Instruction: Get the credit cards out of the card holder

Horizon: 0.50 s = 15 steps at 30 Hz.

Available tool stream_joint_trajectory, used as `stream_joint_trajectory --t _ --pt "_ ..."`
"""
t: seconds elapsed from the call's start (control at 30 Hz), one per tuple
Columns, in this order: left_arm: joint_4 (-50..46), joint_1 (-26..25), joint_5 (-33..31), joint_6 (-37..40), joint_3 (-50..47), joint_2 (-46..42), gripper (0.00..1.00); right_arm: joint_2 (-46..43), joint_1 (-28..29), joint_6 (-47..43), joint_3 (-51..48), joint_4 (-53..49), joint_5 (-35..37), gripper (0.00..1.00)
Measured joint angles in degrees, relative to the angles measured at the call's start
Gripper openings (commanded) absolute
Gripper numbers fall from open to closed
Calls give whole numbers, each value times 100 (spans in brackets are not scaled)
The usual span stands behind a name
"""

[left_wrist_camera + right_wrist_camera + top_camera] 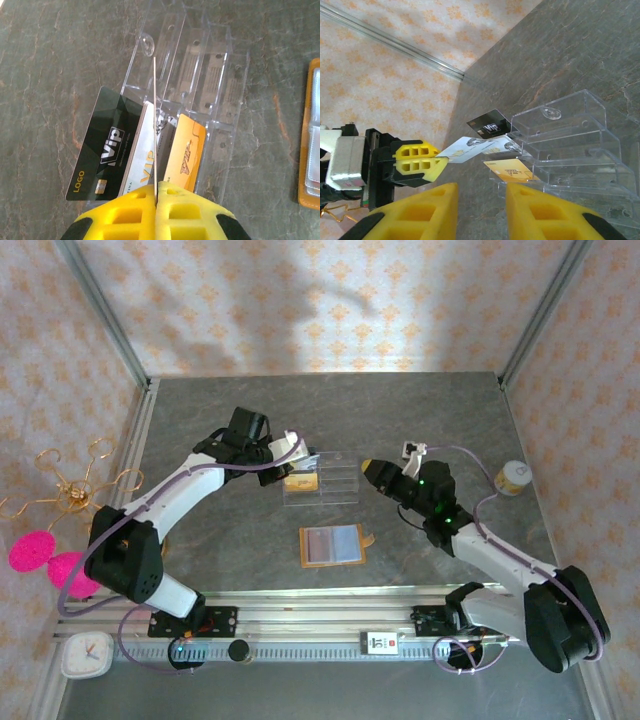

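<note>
**A:** What sits at the bottom edge?

**B:** The right claw. Its two yellow moulded fingers stand apart with nothing between them.

**A:** And beyond it?

**B:** A clear acrylic stepped stand on the grey marbled surface. An orange-gold plastic card lies at the stand's near step. A black plastic card marked VIP leans at its left end.

**A:** And the left side?

**B:** The left claw, also yellow, is closed on the edge of a pale white plastic card. The card's far end seems to reach the stand, though the overlap makes that unclear. Orange-patterned wallpaper is behind.
</note>
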Motion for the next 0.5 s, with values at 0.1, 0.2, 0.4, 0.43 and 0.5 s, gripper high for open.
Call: stream_joint_trajectory --t 0.1,0.2,0.4,0.43,0.5 --pt "-2 0 -13 44 0 42 0 31 -4 -9 74 2 0 30" --pt "-2 0 -13 46 0 52 0 33 -4 -28 114 4 0 30" --pt "-4 0 -26 103 0 127 0 33 -15 -28 116 2 -2 30" --pt "-4 0 -26 111 0 142 0 33 -24 -28 116 2 -2 30" --pt "-4 0 -31 142 2 192 0 33 -33 -31 118 2 -2 30"
